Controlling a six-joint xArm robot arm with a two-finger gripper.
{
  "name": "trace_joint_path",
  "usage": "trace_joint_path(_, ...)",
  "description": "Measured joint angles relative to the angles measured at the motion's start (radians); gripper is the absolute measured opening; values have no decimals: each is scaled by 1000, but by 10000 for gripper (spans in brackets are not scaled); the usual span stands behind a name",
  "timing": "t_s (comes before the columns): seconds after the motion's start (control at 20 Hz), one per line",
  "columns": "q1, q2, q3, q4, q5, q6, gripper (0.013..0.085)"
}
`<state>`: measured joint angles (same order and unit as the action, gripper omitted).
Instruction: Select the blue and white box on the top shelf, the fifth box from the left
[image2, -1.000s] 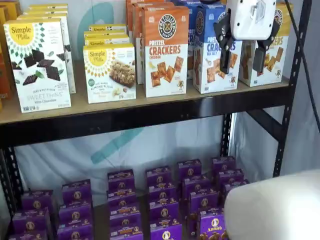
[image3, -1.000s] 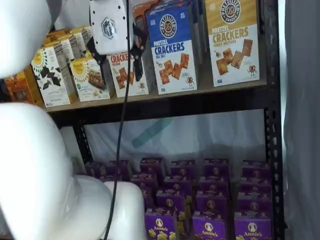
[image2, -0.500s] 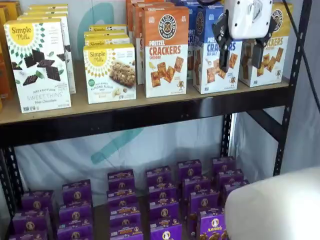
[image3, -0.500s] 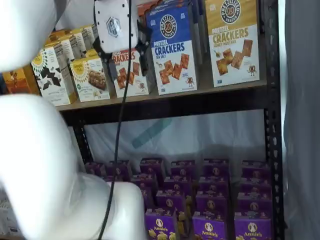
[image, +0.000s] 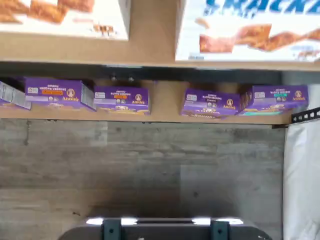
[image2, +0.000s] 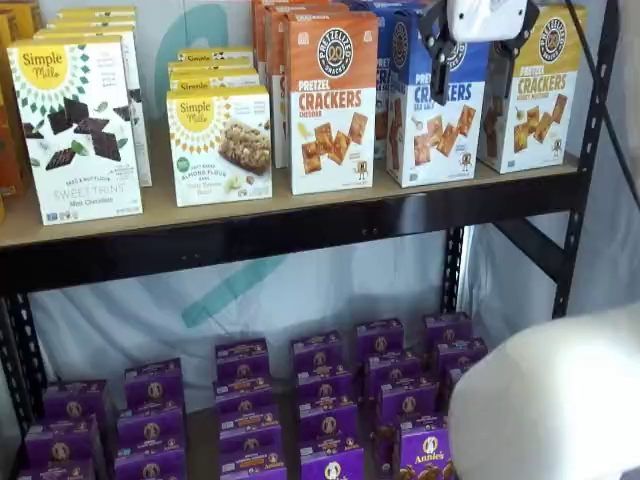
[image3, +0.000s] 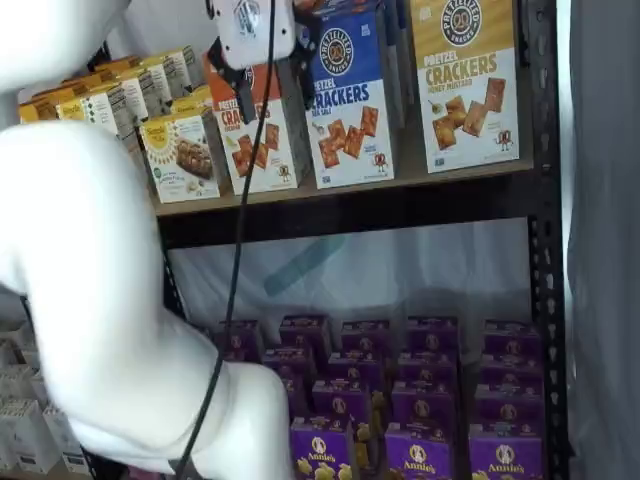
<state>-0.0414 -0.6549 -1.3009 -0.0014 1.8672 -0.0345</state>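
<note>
The blue and white box (image2: 435, 120) stands on the top shelf (image2: 300, 212) between an orange and a yellow box. It also shows in a shelf view (image3: 347, 100). Its white lower part with cracker pictures shows in the wrist view (image: 250, 35), above the tan board (image: 150, 47). My gripper (image2: 470, 85) hangs from the view's top edge, right in front of the box's upper half. A plain gap shows between its black fingers, and nothing is in them. In a shelf view the gripper (image3: 258, 88) overlaps the orange box, just left of the blue one.
An orange Cheddar box (image2: 332, 100) stands left of the target and a yellow box (image2: 540, 90) right of it. Simple Mills boxes (image2: 75, 130) fill the shelf's left. Small purple boxes (image2: 320, 400) sit on the lower level. The white arm (image3: 90, 250) and its cable (image3: 238, 250) fill the foreground.
The gripper has risen along the front of the blue and white box, from its lower half to its upper half, and stayed open. The boxes have not moved.
</note>
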Motion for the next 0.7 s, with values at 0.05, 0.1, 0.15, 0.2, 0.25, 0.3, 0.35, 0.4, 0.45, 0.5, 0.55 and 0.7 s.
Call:
trace_joint_path(0.05,-6,13,-13,2,-2,-6,850)
trace_joint_path(0.1,-14,29,-29,4,-6,-13,850)
trace_joint_path(0.15,-20,43,-45,6,-9,-19,850)
trace_joint_path(0.2,-26,59,-62,6,-11,-24,850)
trace_joint_path(0.25,-31,74,-78,7,-11,-29,850)
trace_joint_path(0.3,-37,92,-97,8,-9,-35,850)
trace_joint_path(0.35,-42,108,-114,10,-6,-39,850)
trace_joint_path(0.4,-48,123,-130,13,-5,-45,850)
trace_joint_path(0.45,-52,136,-144,15,-5,-49,850)
trace_joint_path(0.5,-56,147,-157,16,-6,-52,850)
trace_joint_path(0.55,-59,157,-169,16,-7,-55,850)
trace_joint_path(0.7,-66,189,-206,17,-6,-62,850)
